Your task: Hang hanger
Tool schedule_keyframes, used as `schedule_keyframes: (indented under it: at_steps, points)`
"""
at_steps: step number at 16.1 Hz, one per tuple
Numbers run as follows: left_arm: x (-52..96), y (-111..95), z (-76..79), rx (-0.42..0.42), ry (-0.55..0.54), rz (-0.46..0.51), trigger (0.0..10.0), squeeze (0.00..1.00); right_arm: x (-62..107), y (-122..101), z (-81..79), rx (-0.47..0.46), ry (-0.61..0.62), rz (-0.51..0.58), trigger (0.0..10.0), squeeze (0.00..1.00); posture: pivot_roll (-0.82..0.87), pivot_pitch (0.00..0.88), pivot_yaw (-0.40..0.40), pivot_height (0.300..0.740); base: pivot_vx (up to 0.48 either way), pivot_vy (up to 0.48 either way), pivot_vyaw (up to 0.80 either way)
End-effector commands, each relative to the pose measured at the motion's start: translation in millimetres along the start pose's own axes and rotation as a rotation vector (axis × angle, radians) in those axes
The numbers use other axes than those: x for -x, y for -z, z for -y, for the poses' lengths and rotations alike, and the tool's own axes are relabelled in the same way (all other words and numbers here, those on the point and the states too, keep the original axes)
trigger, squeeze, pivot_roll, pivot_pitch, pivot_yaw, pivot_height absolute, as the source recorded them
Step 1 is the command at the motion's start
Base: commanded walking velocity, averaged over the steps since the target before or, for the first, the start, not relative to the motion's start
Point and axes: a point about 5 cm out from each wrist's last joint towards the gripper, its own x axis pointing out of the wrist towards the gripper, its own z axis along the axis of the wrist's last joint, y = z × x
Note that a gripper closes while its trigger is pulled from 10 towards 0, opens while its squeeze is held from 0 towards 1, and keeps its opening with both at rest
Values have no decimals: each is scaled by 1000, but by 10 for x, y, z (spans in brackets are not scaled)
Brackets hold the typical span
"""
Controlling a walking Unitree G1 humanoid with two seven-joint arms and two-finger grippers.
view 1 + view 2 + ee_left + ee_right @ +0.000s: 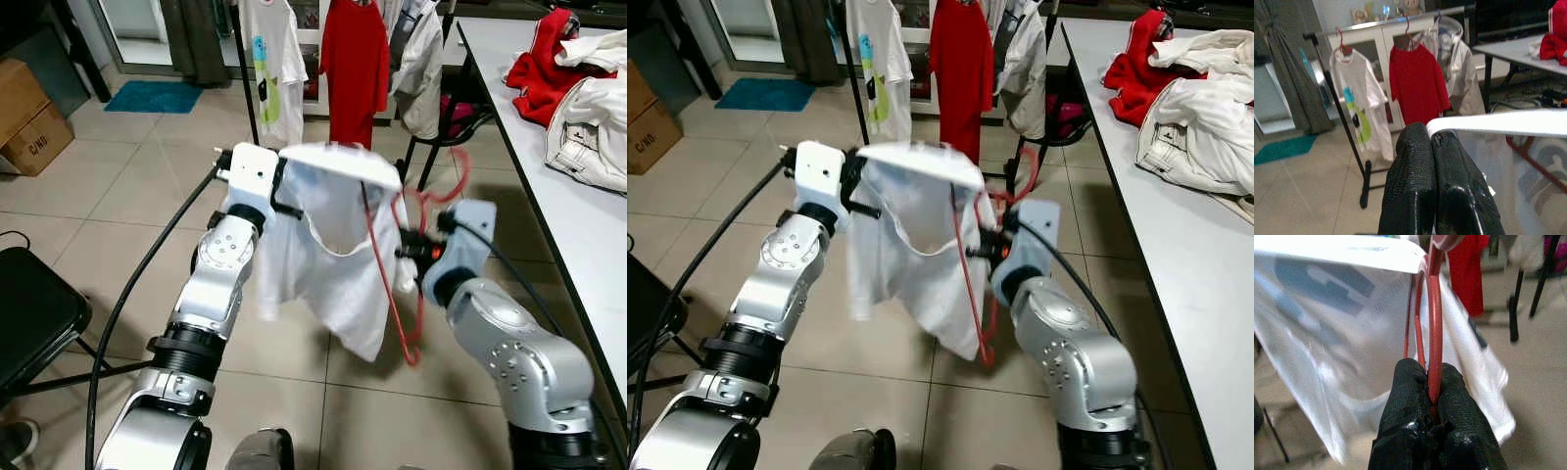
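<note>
Beige floor tiles (118, 186) are spreading out under a black rack (1347, 122) that is standing against the far wall, carrying a printed white tee (274, 69), a red tee (355, 64) and a pale jacket (419, 69) side by side. Nearer the robot than the rack, both arms are holding up a white shirt (333, 264), which is sagging open between them and looking motion-blurred. The left gripper (1436, 142) is gripping the shirt's upper edge, its two black fingers (1410, 181) pressed together on the cloth, on the side away from the table. The right gripper (1429, 382) is pinching the red hanger (397, 304), fingers (1405, 406) closed tight on its thin wire; the hanger is passing inside the shirt's opening, with its curved hook (446, 191) rising toward the rack and its lower bend hanging below the shirt's hem. The hanger is well short of the rack rail, not yet on it. A grey table (578, 225) is running along the rack's right, holding a red garment (544, 69) and white clothes (598, 117) in a heap. A teal mat (152, 96) is lying left of the rack, with a cardboard box (29, 113) further left and a black chair (34, 313) nearest the robot.
</note>
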Motion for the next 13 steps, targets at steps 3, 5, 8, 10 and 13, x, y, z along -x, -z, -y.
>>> schedule_keyframes:
  at_steps: [3, 5, 8, 10, 13]
  points:
    - [-5, 65, 41, 19, 13, -58, 0, 0, 176, 107, -109, 101, -124, -132, 10000, 0, 4, 68, 38, 740, 0, 0, 0]
    - [1, 70, 100, 27, 45, -63, 0, 0, 208, 90, -94, 47, -102, -123, 10000, 0, -2, 71, 37, 740, 0, 0, 0]
    - [18, 104, 150, 23, 81, -89, 0, 0, 198, 33, -66, -48, -66, -90, 10000, 0, 1, 73, 35, 740, 0, 0, 0]
    - [44, 112, 223, 35, 130, -97, 0, 0, 104, -101, 118, -160, 143, -2, 10000, 0, 4, 76, 32, 740, 0, 0, 0]
    - [68, 71, 333, 52, 189, -85, 0, 0, -18, -122, 141, -238, 249, 8, 10000, 0, 9, 76, 30, 740, 0, 0, 0]
